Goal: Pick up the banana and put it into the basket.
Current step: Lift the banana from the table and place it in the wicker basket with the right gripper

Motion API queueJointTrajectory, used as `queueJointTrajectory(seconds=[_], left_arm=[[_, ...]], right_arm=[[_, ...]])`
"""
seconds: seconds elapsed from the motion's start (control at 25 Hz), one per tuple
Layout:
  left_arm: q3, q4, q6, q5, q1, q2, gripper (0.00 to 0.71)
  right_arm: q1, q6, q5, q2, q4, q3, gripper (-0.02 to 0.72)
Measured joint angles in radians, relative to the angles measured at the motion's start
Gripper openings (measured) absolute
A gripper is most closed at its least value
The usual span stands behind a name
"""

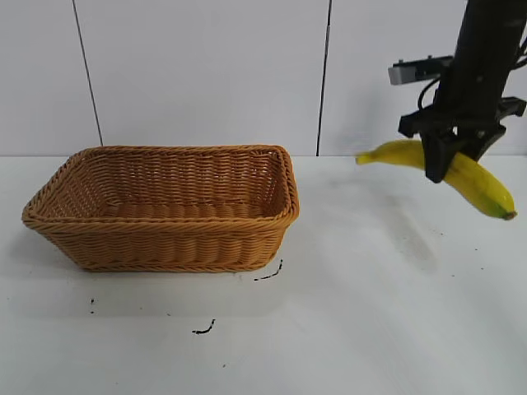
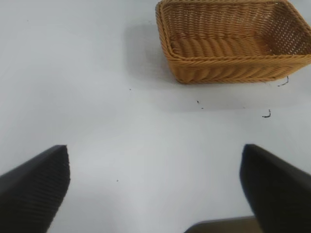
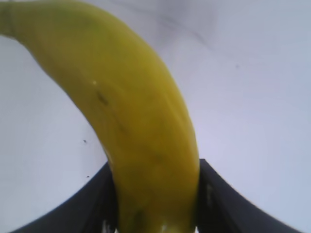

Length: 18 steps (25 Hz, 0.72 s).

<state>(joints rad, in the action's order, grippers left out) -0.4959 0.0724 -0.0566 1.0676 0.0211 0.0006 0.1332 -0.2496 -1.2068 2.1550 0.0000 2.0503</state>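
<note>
The yellow banana (image 1: 465,174) hangs in the air at the right, held near its middle by my right gripper (image 1: 449,156), which is shut on it. In the right wrist view the banana (image 3: 141,126) fills the space between the two black fingers (image 3: 221,204). The light brown wicker basket (image 1: 165,239) stands empty on the white table at the left, well apart from the banana. It also shows in the left wrist view (image 2: 233,68). My left gripper (image 2: 155,187) is open and empty above the bare table, out of the exterior view.
The white table (image 1: 370,313) carries a few small black marks (image 1: 203,329) in front of the basket. A white panelled wall stands behind. Nothing else stands on the table.
</note>
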Motion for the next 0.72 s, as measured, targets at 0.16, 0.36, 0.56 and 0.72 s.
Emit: queueJointTrajectory(seconds=[0.16,0.36,0.56,0.72], left_arm=[[0.0,0.0,0.0,0.0,0.0,0.0,0.69],[0.0,0.0,0.0,0.0,0.0,0.0,0.69],[0.0,0.0,0.0,0.0,0.0,0.0,0.69],[0.0,0.0,0.0,0.0,0.0,0.0,0.69]], right_arm=[[0.087,-0.069,0.006,0.0,0.006,0.051,0.299],[0.21,-0.138,0.091,0.0,0.008,0.09,0.299],[0.336,-0.232,0.223,0.009,0.008,0.091,0.299],[0.42,-0.331,0.37,0.043,0.015,0.092,0.299]])
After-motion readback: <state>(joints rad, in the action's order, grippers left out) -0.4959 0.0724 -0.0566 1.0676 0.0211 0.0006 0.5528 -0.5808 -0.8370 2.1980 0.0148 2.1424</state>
